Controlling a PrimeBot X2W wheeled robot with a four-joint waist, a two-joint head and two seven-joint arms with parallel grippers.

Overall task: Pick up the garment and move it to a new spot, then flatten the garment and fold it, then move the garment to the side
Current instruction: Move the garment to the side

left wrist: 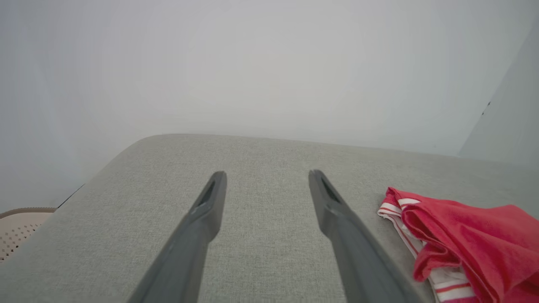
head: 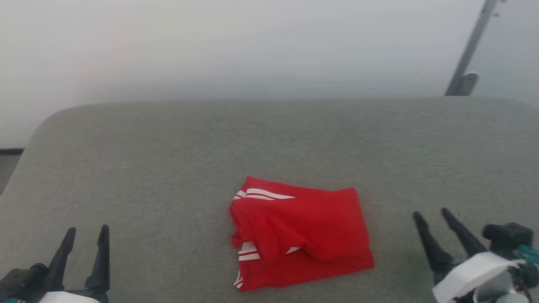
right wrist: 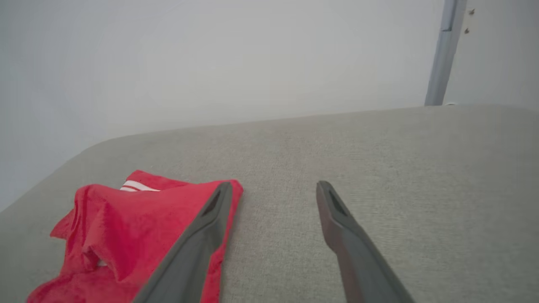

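two pairs of fingers, both spread wide with nothing between them. at the lower left of the head view my left gripper (head: pixel 88 229) sits over the bare grey cushion (head: pixel 168 147), well apart from the shirt (head: pixel 299 235). the shirt lies bunched in loose layers at the lower middle, with striped white trim poking out along its left edge. at the lower right, my right gripper (head: pixel 430 212) is nearer to it but not touching.

the risks i see:
- if i pinch only the top layer, the rest will likely slide out and drag.
- a one-sided grab from the right could let the left trim flop and twist the shirt.
- the cushion looks soft, so if i come down too deep i may catch its cover along with the cloth.
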